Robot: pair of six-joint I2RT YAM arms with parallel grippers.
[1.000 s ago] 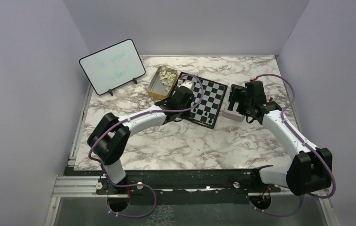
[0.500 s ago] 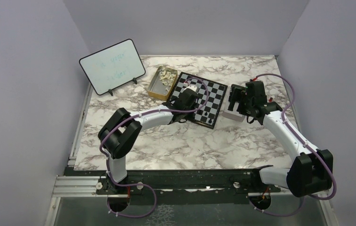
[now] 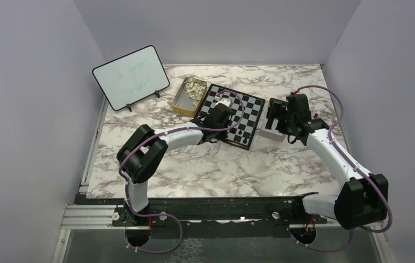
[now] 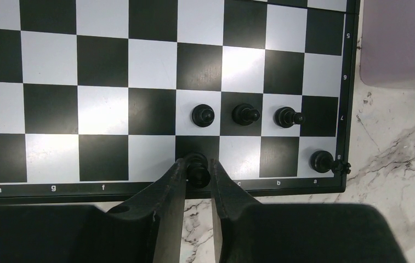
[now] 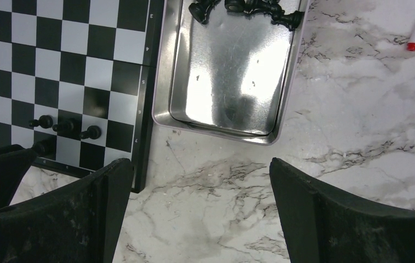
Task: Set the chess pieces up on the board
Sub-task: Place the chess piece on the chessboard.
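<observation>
A tiny black chessman is pinched by the narrowed left gripper at the lower centre of the flat black-and-white checked board. Four other black chessmen are already placed, and most are judged still unplaced. The right gripper is held wide and empty.

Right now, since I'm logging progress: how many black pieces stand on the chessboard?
5. A black pawn on d7, one on c7, one on b7; a black piece on corner a8; another on d8 between the left gripper's fingers. The left arm may hide more.
</observation>
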